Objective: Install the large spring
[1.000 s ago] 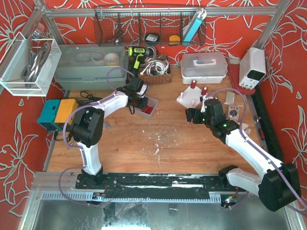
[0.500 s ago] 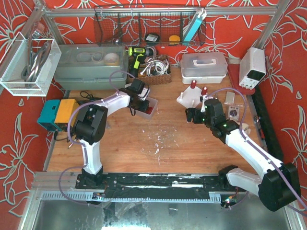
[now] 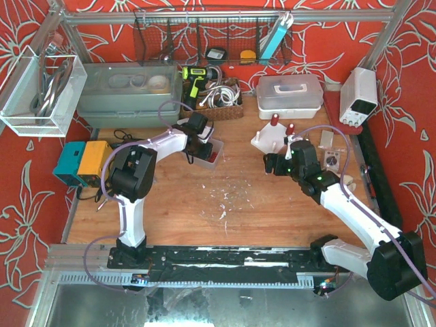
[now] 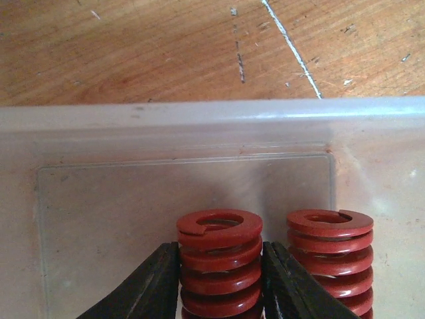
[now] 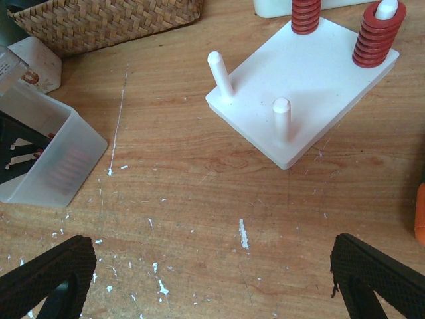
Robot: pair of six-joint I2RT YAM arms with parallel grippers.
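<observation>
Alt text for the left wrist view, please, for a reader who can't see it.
The left gripper is part open around a red spring standing upright in a clear plastic bin. A second red spring stands close beside it, and the wooden table shows beyond the bin's wall.

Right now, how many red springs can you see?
4. Two springs on the white board; two in the clear bin, one between the left gripper's open fingers. More may be hidden.

White base (image 5: 312,73) at 1 o'clock carries two red springs (image 5: 375,36) and two bare pegs (image 5: 281,116). Clear bin (image 5: 56,163) at 9; basket (image 5: 106,16) at 11. The right gripper (image 5: 212,286) gapes at 6.
</observation>
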